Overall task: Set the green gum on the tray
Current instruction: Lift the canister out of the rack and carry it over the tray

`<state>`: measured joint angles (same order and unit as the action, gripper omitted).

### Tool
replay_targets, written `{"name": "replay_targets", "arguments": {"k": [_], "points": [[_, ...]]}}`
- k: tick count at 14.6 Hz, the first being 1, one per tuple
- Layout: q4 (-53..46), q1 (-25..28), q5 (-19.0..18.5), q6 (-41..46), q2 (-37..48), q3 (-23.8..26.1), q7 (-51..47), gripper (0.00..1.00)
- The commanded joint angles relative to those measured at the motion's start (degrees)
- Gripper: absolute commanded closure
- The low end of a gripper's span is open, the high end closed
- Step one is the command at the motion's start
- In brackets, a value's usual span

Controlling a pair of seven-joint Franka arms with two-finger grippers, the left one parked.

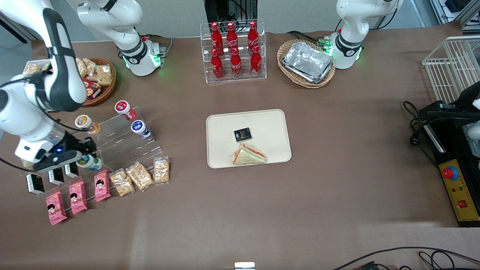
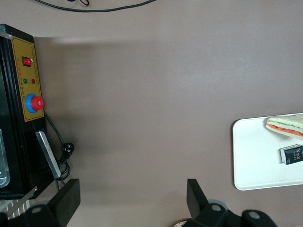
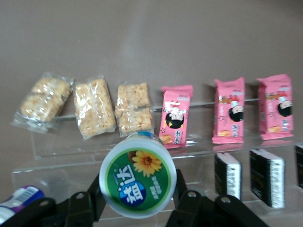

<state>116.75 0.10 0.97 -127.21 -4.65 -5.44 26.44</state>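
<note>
Pickup is what we are doing: our gripper (image 3: 137,198) has closed around the green gum (image 3: 138,181) and is lifting it, fingers pressing both sides of the jar above the clear stepped display shelf (image 1: 123,140). Next, we judge, we are carrying it toward three o'clock onto the tray (image 1: 270,125).

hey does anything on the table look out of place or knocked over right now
Nothing stands out. The gripper is above the clear display steps, its fingers on either side of the green gum. The snack packs lie in tidy rows, and the tray holds only a sandwich and a small black packet.
</note>
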Motion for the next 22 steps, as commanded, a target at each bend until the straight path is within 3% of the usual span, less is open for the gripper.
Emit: {"name": "replay_targets", "arguments": {"k": [1,5,9,17,22], "points": [[-9.2,-0.2,0.8,8.3,-0.3,0.3,-2.4,0.57],[-19.9,0.3,0.8,17.6,-0.4,0.9,-5.8,0.57],[-26.6,5.8,0.6,25.2,-0.5,0.9,-15.1,0.57],[-26.3,27.3,-0.2,26.5,-2.7,0.9,-52.8,0.56],[-24.7,35.4,-1.0,23.5,-8.8,0.8,-65.9,0.56]]}}
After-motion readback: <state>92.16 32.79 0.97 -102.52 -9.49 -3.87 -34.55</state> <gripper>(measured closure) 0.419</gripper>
